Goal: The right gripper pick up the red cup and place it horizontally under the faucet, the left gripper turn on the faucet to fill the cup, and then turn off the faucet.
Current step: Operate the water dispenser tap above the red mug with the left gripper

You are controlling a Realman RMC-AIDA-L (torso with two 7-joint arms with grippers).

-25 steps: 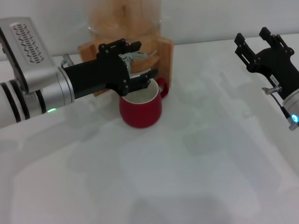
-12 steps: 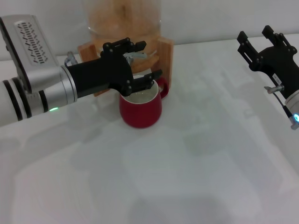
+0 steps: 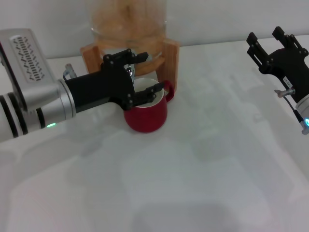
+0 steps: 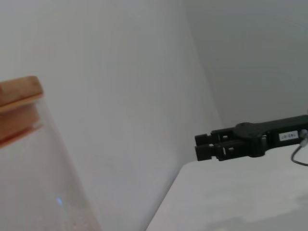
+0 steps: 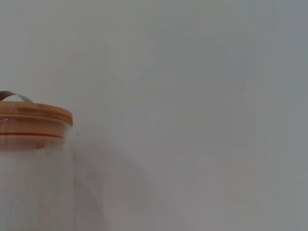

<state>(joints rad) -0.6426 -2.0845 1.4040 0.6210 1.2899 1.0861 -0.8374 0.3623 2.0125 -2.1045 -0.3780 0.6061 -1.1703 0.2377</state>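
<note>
The red cup [image 3: 145, 115] stands upright on the white table, right in front of the wooden stand and below the faucet [image 3: 129, 70]. Only a small chrome piece of the faucet shows. My left gripper [image 3: 143, 72] reaches in from the left and is open. Its upper fingers [image 3: 126, 55] lie above the faucet and a lower finger sits over the cup's rim, so they straddle the faucet. My right gripper [image 3: 268, 42] hangs open at the far right, well away from the cup and holding nothing. It also shows in the left wrist view as the right gripper [image 4: 204, 147].
The clear dispenser [image 3: 128, 19] rests on a wooden stand [image 3: 170, 58] at the back of the table. Its wooden lid [image 5: 33, 120] shows in the right wrist view and as a lid [image 4: 19, 96] in the left wrist view. A white wall rises behind.
The left gripper has drawn back slightly to the left. The chrome lever, which pointed right just below the upper finger, now shows lower between the fingers. The right gripper barely moved.
</note>
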